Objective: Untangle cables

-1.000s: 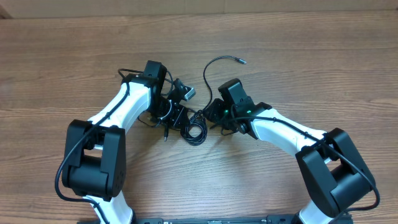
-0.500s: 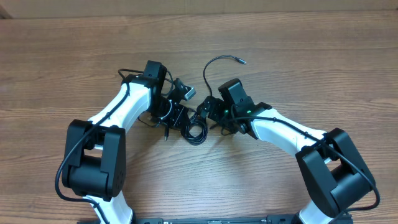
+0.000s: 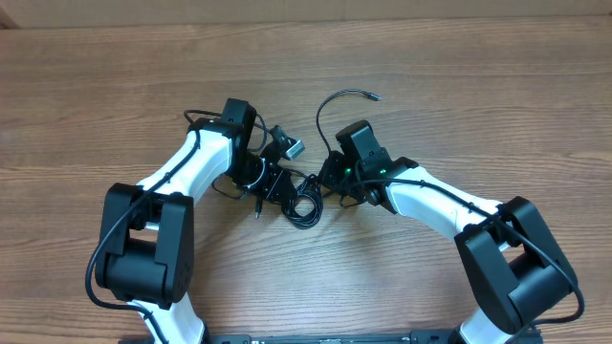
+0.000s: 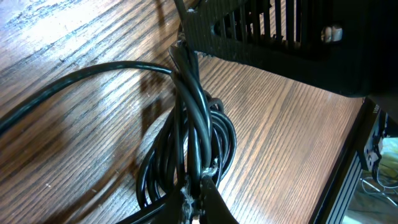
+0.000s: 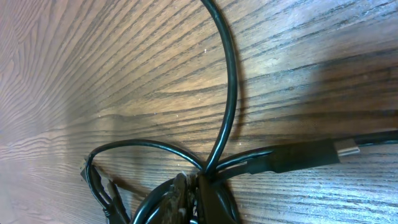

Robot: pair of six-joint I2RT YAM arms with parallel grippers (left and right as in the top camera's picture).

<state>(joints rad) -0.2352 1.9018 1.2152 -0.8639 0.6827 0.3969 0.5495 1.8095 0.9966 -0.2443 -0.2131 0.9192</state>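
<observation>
Black cables [image 3: 306, 208] pinched by left tool [image 4: 198, 199], right tool [image 5: 198, 188] — tips cropped.

Camera positions, three views.
Overhead: slanting down, distant. Wrists: low, close, both on the same cables [image 3: 304, 203].

The coil of cables [image 3: 304, 205] lies on the table [image 3: 478, 76], and every place here is given from this coil. The left gripper [image 3: 283, 190] is just left of the coil and touches its strands. The right gripper [image 3: 326, 182] is just right of it and slightly behind, also on the strands. A connector [image 3: 292, 148] lies left of the coil, about level with it. One cord runs from the coil backward and bends right, and its plug [image 3: 371, 96] lies well behind the coil, to the right.
</observation>
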